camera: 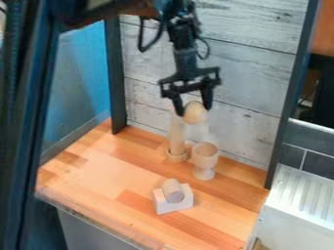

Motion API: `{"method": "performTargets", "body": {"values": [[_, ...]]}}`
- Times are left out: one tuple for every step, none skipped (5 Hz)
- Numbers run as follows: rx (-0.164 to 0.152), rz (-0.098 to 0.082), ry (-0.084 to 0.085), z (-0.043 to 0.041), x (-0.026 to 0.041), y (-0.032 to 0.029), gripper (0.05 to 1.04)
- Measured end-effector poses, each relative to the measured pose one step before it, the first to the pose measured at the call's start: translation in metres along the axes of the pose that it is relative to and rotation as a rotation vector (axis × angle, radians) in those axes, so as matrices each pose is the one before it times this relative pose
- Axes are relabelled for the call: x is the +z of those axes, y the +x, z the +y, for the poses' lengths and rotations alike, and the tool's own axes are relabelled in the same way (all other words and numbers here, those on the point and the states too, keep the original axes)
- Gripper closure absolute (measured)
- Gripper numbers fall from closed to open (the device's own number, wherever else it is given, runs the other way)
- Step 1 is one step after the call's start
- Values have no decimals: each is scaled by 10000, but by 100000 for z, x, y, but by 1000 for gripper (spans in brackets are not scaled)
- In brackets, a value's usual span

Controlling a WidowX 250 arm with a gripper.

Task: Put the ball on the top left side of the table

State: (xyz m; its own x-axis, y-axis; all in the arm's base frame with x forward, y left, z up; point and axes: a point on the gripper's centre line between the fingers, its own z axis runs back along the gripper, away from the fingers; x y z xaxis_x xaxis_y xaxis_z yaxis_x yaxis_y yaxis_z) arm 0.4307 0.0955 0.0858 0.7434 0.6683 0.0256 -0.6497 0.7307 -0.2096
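Observation:
Shut on a round wooden ball, the black gripper hangs in the upper middle of the camera view. One finger is on each side of the ball. Both are raised above the wooden table, in front of the whitewashed plank wall and over the cup and the upright cylinder.
Toward the back stand a wooden goblet-like cup and an upright wooden cylinder on a round base. Nearer the front, a short cylinder rests on a pale notched block. Dark posts frame the table.

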Motion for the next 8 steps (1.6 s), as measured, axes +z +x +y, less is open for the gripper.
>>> {"method": "performTargets", "body": {"values": [[941, -642, 303, 2005, 1908, 2172, 348], [718, -799, 459, 999, 1775, 1866, 348], [925, -427, 905, 2436, -985, 2317, 348], [577, -56, 690, 1592, -2903, 1675, 348], [241, 417, 391, 566, -3560, 382, 348], [-129, 138, -276, 244, -1982, 235, 348], [-680, 215, -530, -469, -1966, -964, 348], [-708, -46, -666, 150, -1304, 74, 348]]}}
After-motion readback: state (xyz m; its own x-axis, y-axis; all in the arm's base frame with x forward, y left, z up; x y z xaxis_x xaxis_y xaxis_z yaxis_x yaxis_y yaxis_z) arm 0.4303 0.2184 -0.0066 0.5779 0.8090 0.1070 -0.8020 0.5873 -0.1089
